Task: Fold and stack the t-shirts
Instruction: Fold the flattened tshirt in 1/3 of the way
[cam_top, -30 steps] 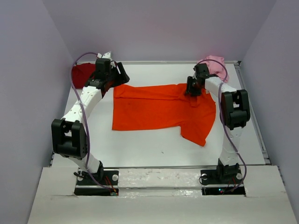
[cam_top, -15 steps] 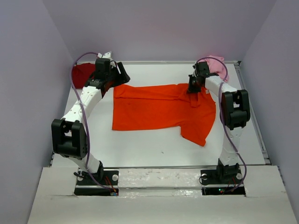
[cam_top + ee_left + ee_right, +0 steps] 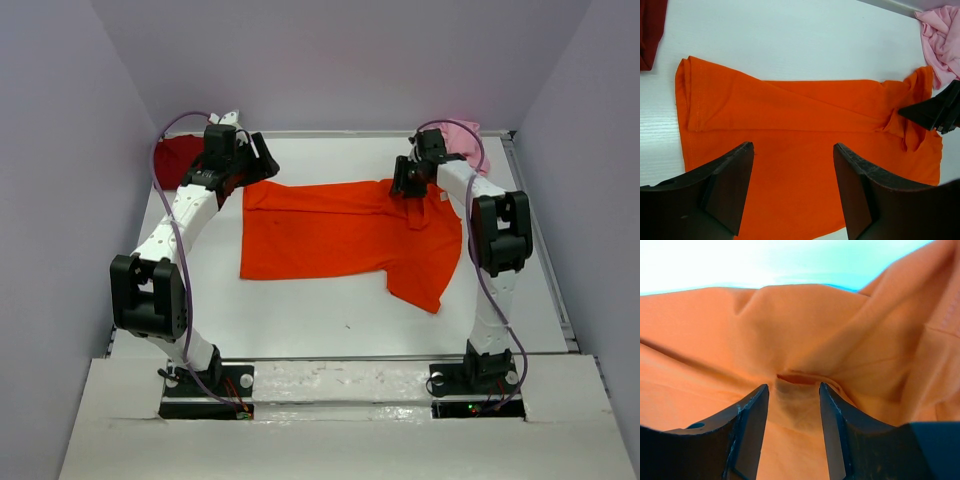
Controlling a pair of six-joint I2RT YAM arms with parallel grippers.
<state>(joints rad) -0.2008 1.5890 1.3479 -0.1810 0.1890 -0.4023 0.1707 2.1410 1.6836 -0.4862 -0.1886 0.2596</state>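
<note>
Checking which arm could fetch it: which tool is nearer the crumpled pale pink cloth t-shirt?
Right. The right tool sits just beside the pale pink cloth t-shirt at the far right corner; the left tool hangs across the table, by the far left.

Soft matt cloth orange t-shirt (image 3: 345,232) lies on a smooth white table (image 3: 300,310); fingers (image 3: 725,185) look matt black.
</note>
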